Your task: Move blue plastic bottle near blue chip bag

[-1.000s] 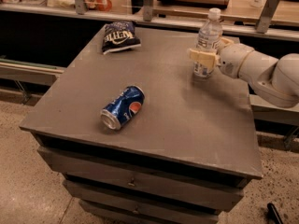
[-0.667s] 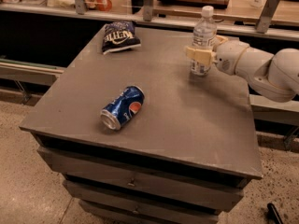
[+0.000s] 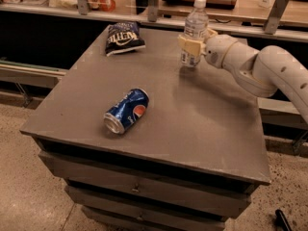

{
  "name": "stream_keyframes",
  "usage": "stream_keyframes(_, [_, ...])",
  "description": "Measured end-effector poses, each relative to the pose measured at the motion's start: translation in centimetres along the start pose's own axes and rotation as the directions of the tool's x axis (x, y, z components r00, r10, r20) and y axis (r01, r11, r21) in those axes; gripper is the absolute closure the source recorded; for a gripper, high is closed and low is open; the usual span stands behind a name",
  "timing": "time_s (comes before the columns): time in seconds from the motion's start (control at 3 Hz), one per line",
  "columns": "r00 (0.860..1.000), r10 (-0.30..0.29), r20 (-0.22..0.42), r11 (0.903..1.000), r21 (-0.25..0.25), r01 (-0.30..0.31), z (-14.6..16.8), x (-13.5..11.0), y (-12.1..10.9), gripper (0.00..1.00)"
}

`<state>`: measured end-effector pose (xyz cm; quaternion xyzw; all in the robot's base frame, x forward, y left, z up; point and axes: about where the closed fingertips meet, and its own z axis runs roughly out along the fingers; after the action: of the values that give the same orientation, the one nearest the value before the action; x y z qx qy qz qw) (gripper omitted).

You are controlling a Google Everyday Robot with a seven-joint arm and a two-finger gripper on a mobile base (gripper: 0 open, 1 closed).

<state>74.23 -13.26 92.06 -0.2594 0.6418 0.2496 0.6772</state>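
The blue plastic bottle (image 3: pixel 194 31), clear with a white cap and a white-and-blue label, stands upright at the back of the grey table (image 3: pixel 192 119), right of centre. My gripper (image 3: pixel 194 44) reaches in from the right and is shut on the bottle around its middle. The blue chip bag (image 3: pixel 123 37), dark navy with white lettering, lies at the table's back left, well apart from the bottle.
A blue Pepsi can (image 3: pixel 127 110) lies on its side at the front left of the table. A shelf rail with metal posts (image 3: pixel 154 4) runs behind the table. Drawers (image 3: pixel 139 189) sit below the front edge.
My gripper has carried the upright bottle leftward along the back of the table, closer to the chip bag. The can and the bag have not moved.
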Motion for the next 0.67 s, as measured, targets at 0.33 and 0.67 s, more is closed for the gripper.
stream_keyframes(0.33, [0.999, -0.005, 0.048, 1.0000, 0.000, 0.005, 3.4, -1.1, -0.2, 1.00])
stream_keyframes(0.67, [0.997, -0.030, 0.067, 0.9995, -0.010, 0.030, 6.7, -1.9, -0.2, 1.00])
